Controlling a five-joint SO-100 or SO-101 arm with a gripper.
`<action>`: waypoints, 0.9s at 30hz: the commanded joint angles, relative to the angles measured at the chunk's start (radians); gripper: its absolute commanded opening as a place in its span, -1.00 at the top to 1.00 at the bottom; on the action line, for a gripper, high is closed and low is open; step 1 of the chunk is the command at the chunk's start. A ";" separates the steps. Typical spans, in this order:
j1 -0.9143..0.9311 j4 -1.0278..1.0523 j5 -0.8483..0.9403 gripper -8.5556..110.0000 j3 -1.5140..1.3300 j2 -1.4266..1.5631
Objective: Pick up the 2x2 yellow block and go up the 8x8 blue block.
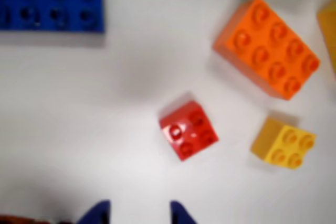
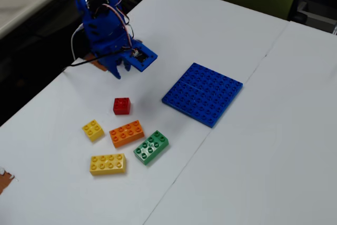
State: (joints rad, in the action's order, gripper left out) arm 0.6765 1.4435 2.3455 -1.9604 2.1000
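Note:
The 2x2 yellow block [image 1: 284, 142] [image 2: 93, 129] lies on the white table, at the lower right of the wrist view and left of the orange brick in the fixed view. The 8x8 blue block [image 1: 51, 1] [image 2: 202, 94] lies flat, at the top left of the wrist view. My gripper [image 1: 139, 214] [image 2: 120, 68] hangs open above the table, its two blue fingertips apart with nothing between them. It is short of the red brick [image 1: 188, 130] [image 2: 121, 106] and well left of the yellow block in the wrist view.
An orange eight-stud brick [image 1: 267, 47] [image 2: 127, 133], a green brick [image 2: 150, 147] and a long yellow brick [image 2: 107, 164] lie near the small yellow one. The blue arm reaches in over the table's far left edge. A seam [image 2: 231, 98] crosses the table.

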 commanded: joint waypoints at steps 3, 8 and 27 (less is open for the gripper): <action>0.121 0.017 0.061 0.53 0.183 -0.163; 0.192 -0.009 -0.044 0.47 0.265 -0.278; 0.350 0.098 -0.012 0.40 0.841 -0.686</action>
State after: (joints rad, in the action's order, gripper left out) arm 1.0078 1.3852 2.3148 -1.4067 1.4634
